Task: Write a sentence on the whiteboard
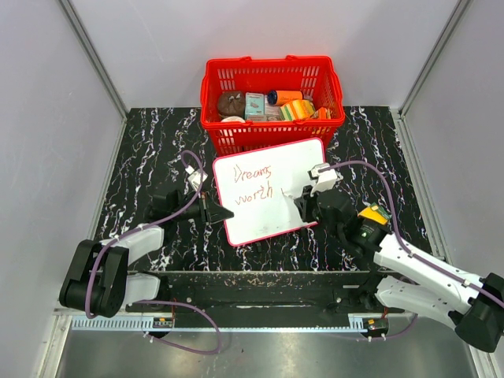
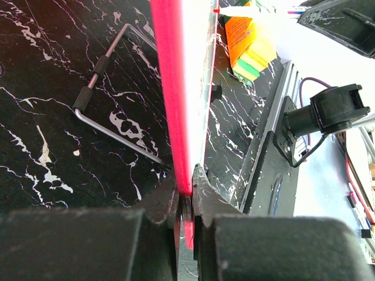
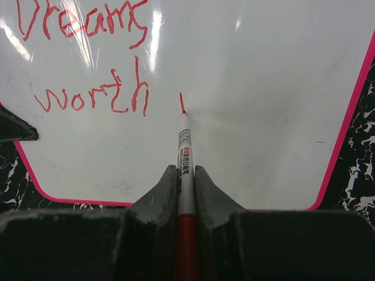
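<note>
While the right hand pinches the pen, tip on the board mid-frame, and the left hand clamps its edge, a slip in that thin grip could skew the sentence after "worth".

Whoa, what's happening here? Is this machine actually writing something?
Yes. The left gripper pinches the whiteboard by its left edge, steadying it. The right gripper grips a red marker with its tip on the board. The sentence reads "Dreams worth", plus a short stroke at the pen tip. A red basket of odds and ends stands behind the board.
</note>
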